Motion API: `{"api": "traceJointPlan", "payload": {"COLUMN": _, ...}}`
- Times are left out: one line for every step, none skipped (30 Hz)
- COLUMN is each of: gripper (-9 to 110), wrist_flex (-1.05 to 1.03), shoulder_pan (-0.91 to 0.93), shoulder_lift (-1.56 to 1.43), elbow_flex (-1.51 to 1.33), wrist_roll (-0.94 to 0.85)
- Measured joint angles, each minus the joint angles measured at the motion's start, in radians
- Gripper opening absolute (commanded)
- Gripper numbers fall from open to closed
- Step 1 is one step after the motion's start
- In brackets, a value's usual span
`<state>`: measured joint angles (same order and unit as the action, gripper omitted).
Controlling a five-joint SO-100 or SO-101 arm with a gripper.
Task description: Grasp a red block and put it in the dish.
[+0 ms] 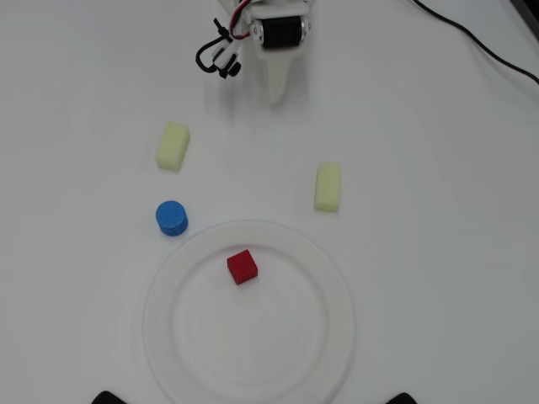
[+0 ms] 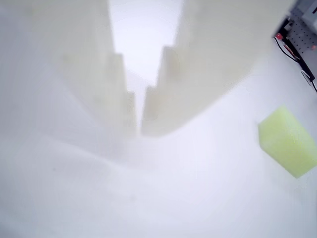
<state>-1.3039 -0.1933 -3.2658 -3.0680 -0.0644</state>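
Note:
The red block (image 1: 242, 266) lies inside the dish (image 1: 320, 337), a large white plate with a ribbed rim, a little above the plate's middle in the overhead view. My white gripper (image 1: 276, 98) is at the top of that view, far from the dish, with its tip pointing down toward the table. In the wrist view the gripper (image 2: 139, 130) fills the upper frame, its jaws together with only a thin slit between them and nothing held. The red block and the dish do not show in the wrist view.
Two pale yellow oblong blocks (image 1: 173, 146) (image 1: 328, 187) lie between the gripper and the dish. A blue cylinder (image 1: 172, 218) stands just off the dish's upper left rim. One yellow block (image 2: 290, 141) shows in the wrist view. A black cable (image 1: 480, 46) runs at top right.

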Motion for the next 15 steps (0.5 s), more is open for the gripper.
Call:
{"api": "traceJointPlan", "payload": {"gripper": 0, "wrist_flex": -0.002, "shoulder_pan": 0.000, "shoulder_lift": 0.000, "elbow_flex": 0.000, "wrist_roll": -0.003}}
{"api": "traceJointPlan", "payload": {"gripper": 0, "wrist_flex": -0.002, "shoulder_pan": 0.000, "shoulder_lift": 0.000, "elbow_flex": 0.000, "wrist_roll": -0.009}}
{"api": "traceJointPlan", "payload": {"gripper": 0, "wrist_flex": -0.002, "shoulder_pan": 0.000, "shoulder_lift": 0.000, "elbow_flex": 0.000, "wrist_roll": -0.018}}
{"api": "traceJointPlan", "payload": {"gripper": 0, "wrist_flex": -0.002, "shoulder_pan": 0.000, "shoulder_lift": 0.000, "elbow_flex": 0.000, "wrist_roll": -0.031}}
{"api": "traceJointPlan", "payload": {"gripper": 0, "wrist_flex": -0.002, "shoulder_pan": 0.000, "shoulder_lift": 0.000, "elbow_flex": 0.000, "wrist_roll": -0.037}}
{"api": "traceJointPlan", "payload": {"gripper": 0, "wrist_flex": -0.002, "shoulder_pan": 0.000, "shoulder_lift": 0.000, "elbow_flex": 0.000, "wrist_roll": -0.040}}
{"api": "traceJointPlan", "payload": {"gripper": 0, "wrist_flex": -0.002, "shoulder_pan": 0.000, "shoulder_lift": 0.000, "elbow_flex": 0.000, "wrist_roll": -0.043}}
{"api": "traceJointPlan", "payload": {"gripper": 0, "wrist_flex": -0.002, "shoulder_pan": 0.000, "shoulder_lift": 0.000, "elbow_flex": 0.000, "wrist_roll": -0.043}}
{"api": "traceJointPlan", "payload": {"gripper": 0, "wrist_flex": -0.002, "shoulder_pan": 0.000, "shoulder_lift": 0.000, "elbow_flex": 0.000, "wrist_roll": -0.046}}
{"api": "traceJointPlan", "payload": {"gripper": 0, "wrist_flex": -0.002, "shoulder_pan": 0.000, "shoulder_lift": 0.000, "elbow_flex": 0.000, "wrist_roll": -0.046}}
{"api": "traceJointPlan", "payload": {"gripper": 0, "wrist_flex": -0.002, "shoulder_pan": 0.000, "shoulder_lift": 0.000, "elbow_flex": 0.000, "wrist_roll": -0.046}}
{"api": "traceJointPlan", "payload": {"gripper": 0, "wrist_flex": -0.002, "shoulder_pan": 0.000, "shoulder_lift": 0.000, "elbow_flex": 0.000, "wrist_roll": -0.046}}
{"api": "traceJointPlan", "payload": {"gripper": 0, "wrist_flex": -0.002, "shoulder_pan": 0.000, "shoulder_lift": 0.000, "elbow_flex": 0.000, "wrist_roll": -0.046}}
{"api": "traceJointPlan", "payload": {"gripper": 0, "wrist_flex": -0.002, "shoulder_pan": 0.000, "shoulder_lift": 0.000, "elbow_flex": 0.000, "wrist_roll": -0.046}}
{"api": "traceJointPlan", "payload": {"gripper": 0, "wrist_flex": -0.002, "shoulder_pan": 0.000, "shoulder_lift": 0.000, "elbow_flex": -0.002, "wrist_roll": -0.046}}
